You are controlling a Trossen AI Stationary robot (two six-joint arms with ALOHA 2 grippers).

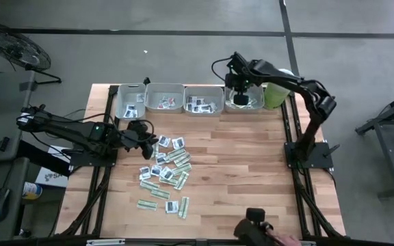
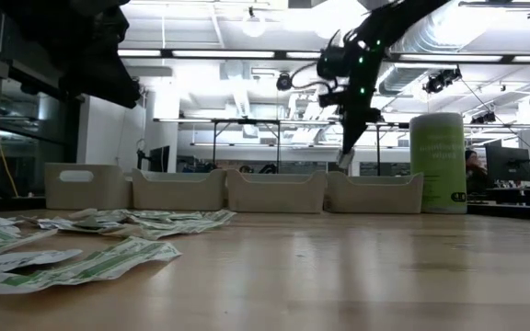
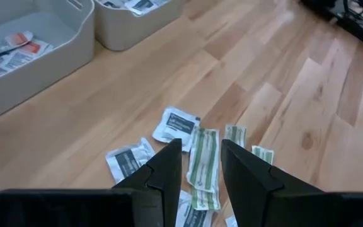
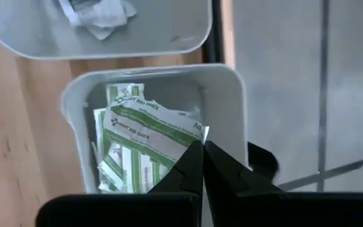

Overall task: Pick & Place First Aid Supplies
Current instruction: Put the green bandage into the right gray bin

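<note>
bright overhead ceiling lights, soft shadows, blurred near sachets (image 2: 72, 262) in low view

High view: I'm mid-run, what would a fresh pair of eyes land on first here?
First, the scatter of first aid sachets loose on the wooden table, with the left gripper hovering open at the pile's upper left edge. Next, the row of four grey trays along the far edge, where the right gripper holds a green-white sachet pinched over the rightmost tray, beside the green tub.
</note>
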